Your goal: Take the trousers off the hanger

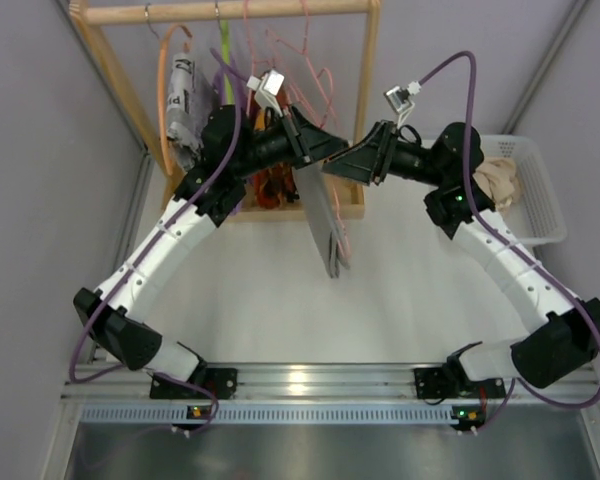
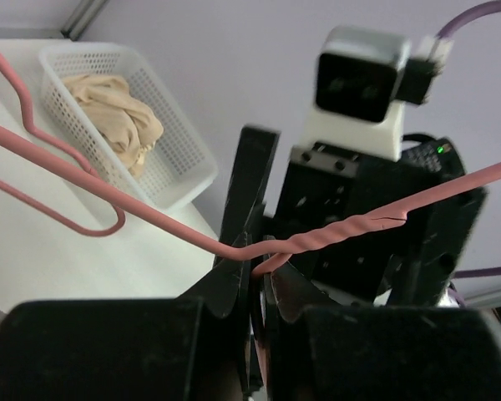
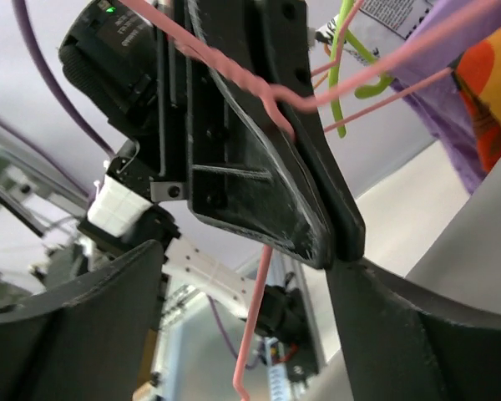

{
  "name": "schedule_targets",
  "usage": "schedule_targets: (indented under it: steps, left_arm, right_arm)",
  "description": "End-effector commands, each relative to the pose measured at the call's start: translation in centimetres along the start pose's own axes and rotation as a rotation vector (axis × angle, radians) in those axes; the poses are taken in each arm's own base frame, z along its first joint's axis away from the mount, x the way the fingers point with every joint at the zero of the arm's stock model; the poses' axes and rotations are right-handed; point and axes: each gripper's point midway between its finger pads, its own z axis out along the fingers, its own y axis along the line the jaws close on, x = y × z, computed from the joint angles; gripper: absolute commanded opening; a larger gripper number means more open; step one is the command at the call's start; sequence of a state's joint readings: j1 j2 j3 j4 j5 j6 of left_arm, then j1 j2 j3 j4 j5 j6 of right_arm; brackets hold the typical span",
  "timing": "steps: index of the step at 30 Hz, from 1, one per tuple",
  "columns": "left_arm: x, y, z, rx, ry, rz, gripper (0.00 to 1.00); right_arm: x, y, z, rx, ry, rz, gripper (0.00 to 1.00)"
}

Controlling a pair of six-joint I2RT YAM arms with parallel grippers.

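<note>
1. Clamping the twisted neck of the pink wire hanger (image 2: 342, 230), the left hand (image 2: 260, 288) has its fingers pressed together with the wire caught between them.
2. Facing it from the other side, the right hand (image 3: 246, 276) stands wide. Its two fingers are spread far apart, and the left hand's fingers and the hanger wire sit in the gap between them. It grips nothing.
3. In the top view, the grey trousers (image 1: 325, 225) hang as a flat, narrow panel just below where the two hands meet. They are above the tabletop (image 1: 400, 300) and in front of the wooden rack (image 1: 230, 12).
4. The hands hide the trousers' upper edge, so how they sit on the hanger cannot be told.
5. More garments hang on the rack behind, among them an orange and purple one (image 3: 484, 109) beside a green hanger (image 3: 344, 75).
6. A white perforated basket (image 1: 540, 200) rests on the tabletop to the right, well apart from the trousers, with a crumpled beige cloth (image 1: 498, 180) inside.
</note>
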State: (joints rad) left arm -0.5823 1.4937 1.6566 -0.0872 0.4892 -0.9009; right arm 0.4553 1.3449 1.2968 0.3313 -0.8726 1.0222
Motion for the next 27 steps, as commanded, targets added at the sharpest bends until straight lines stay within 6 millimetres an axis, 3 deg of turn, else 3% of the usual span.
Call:
schedule_targets:
  steps: [1,5,8,11,15,17,19,21,27]
  left_arm:
    - [-1.3,-5.7,-3.2,0.145,-0.046,0.08,0.0]
    - [-1.5,-6.3,-4.6,0.157,-0.048,0.084,0.0]
    - [-1.8,-7.9,-5.6,0.217,-0.06,0.11,0.0]
    - [-2.0,-9.3,-6.4,0.266,-0.063,0.134,0.0]
    - [-2.6,-10.9,-6.9,0.321,-0.077,0.178,0.0]
    - [-2.7,-11.4,-6.8,0.348,-0.067,0.194,0.0]
    - [-3.1,-12.2,-6.8,0.376,-0.071,0.213,0.0]
    - [-3.3,-13.4,-7.2,0.418,-0.07,0.243,0.0]
    - [-2.7,-15.4,-8.3,0.52,-0.038,0.309,0.0]
  right_arm:
    - [-2.8,2.3,-0.7,0.001,-0.027,-0.262,0.81]
    - [-3.6,2.4,-2.5,0.038,-0.013,-0.337,0.86]
    - [-4.1,2.3,-4.5,0.061,-0.014,-0.35,0.86]
    - [-3.3,0.3,-6.6,0.122,-0.016,-0.331,0.85]
    - [0.2,-4.7,-8.5,0.246,0.059,-0.253,0.85]
    - [1.8,-5.6,-8.9,0.253,0.09,-0.192,0.85]
    - [3.7,-7.2,-9.4,0.269,0.112,-0.108,0.88]
    - [5.7,-8.9,-9.8,0.285,0.135,0.003,0.98]
    - [8.2,-10.3,-9.0,0.203,0.129,0.187,0.99]
